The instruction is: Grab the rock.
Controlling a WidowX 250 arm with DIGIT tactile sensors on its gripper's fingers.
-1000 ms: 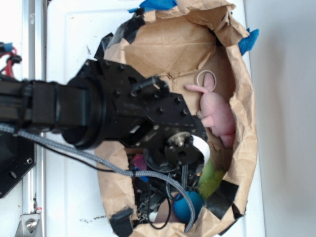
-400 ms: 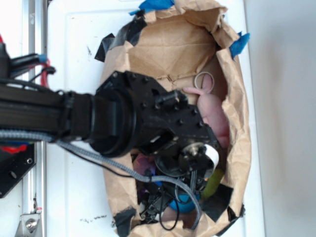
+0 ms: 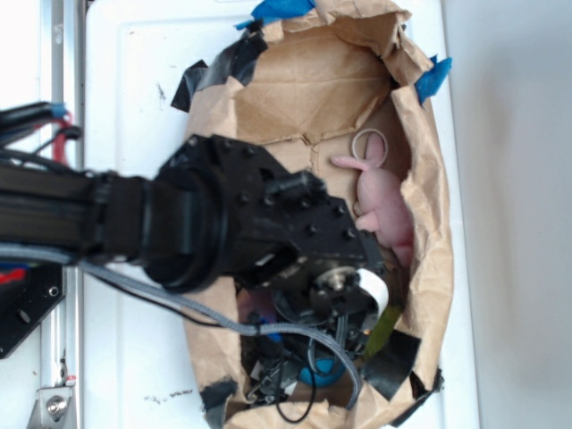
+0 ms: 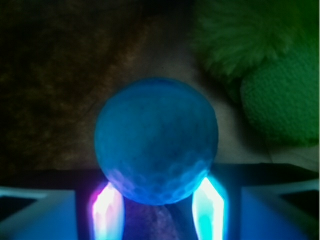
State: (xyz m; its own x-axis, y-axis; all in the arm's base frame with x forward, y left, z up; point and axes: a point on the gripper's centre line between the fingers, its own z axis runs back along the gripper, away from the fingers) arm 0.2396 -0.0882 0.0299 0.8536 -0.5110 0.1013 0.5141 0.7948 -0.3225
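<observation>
Blue ball (image 4: 156, 142) blocks ahead of tool (image 4: 156, 210); green plush (image 4: 270, 75) crowds right.

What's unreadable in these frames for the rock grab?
- Rock: exterior, not identifiable; the arm covers the lower bag. Wrist, too dark and blurred at upper left.
- Gripper: wrist, only glowing fingertips beside the blue ball; contact unclear.
- Green toy: wrist, cut by right edge.

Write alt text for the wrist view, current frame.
A blue ball fills the centre of a dim, blurred close-up, sitting just ahead of two glowing fingertips at the bottom edge. A fuzzy green toy occupies the upper right, and a dark brown rough patch, possibly the rock, lies to the left.
</observation>
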